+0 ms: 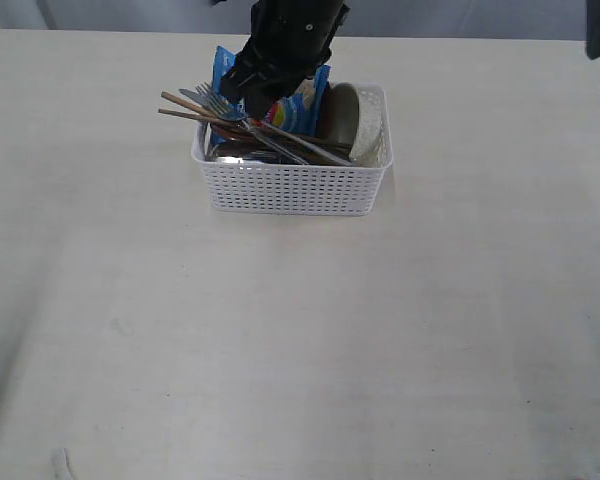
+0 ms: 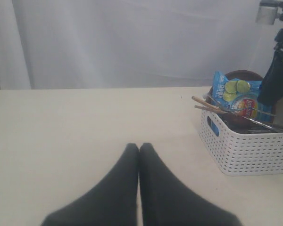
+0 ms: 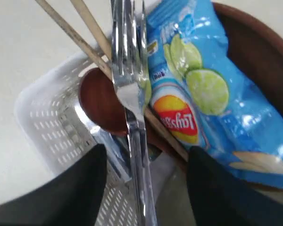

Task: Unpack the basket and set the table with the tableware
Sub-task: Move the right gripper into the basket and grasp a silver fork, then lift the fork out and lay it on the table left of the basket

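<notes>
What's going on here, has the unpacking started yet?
The right end effector is down over the basket, open and straddling the fork without gripping it. The fork, chopsticks, wooden spoon, bowl, plate and a chip bag are all in the basket. No tableware is out on the table. The left end effector is shut, high over the table off to the side, holding nothing.

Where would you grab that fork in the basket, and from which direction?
By its slim handle just behind the tines, coming down from above. The fork lies slanted atop the chopsticks, tines poking over the basket rim, so that stretch is free; the open right gripper straddles it.
</notes>
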Robot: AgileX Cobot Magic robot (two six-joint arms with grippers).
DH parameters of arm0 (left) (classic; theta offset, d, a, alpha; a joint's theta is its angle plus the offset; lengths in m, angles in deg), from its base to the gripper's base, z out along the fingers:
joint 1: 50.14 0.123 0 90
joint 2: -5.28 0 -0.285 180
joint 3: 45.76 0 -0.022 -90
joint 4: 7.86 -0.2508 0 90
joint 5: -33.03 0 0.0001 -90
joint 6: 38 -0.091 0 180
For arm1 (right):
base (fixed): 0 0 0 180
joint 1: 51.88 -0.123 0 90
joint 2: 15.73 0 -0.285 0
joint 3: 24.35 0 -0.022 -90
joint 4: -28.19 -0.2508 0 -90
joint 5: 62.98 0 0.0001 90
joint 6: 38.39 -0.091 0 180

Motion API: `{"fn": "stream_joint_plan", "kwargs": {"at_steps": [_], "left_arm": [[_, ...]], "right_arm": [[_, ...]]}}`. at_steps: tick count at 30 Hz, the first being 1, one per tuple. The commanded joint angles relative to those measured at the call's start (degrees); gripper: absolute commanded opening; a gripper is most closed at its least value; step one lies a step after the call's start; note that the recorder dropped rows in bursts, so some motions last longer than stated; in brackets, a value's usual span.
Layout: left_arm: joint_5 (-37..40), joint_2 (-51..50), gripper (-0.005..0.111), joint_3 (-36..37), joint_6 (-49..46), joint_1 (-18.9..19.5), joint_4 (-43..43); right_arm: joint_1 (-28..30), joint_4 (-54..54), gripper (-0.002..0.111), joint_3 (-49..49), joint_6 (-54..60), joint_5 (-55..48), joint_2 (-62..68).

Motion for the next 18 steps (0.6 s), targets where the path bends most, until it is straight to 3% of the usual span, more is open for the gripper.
{"fn": "stream_joint_plan", "kwargs": {"at_steps": [1, 10, 12, 16, 18], "left_arm": [[-0.71, 0.21, 0.0, 0.16, -0.02, -0.06, 0.18], [-0.71, 0.21, 0.0, 0.16, -0.02, -0.06, 0.18], [-0.71, 0.21, 0.0, 0.16, -0.02, -0.06, 0.18], [-0.71, 0.21, 0.0, 0.16, -0.02, -0.06, 0.18], [-0.71, 0.21, 0.0, 0.16, -0.02, -0.06, 0.18]], "right_arm": [[-0.45, 0.86, 0.048, -2.62, 0.81, -0.99, 2.73], [-0.34, 3.13, 0.046, -2.74, 1.21, -1.67, 4.79], [-0.34, 3.13, 0.036, -2.74, 1.7, -1.67, 4.79], [-0.34, 3.25, 0.0, -2.74, 3.8, -2.02, 4.68], [-0.34, 3.51, 0.0, -2.74, 3.92, -2.15, 4.23]]}}
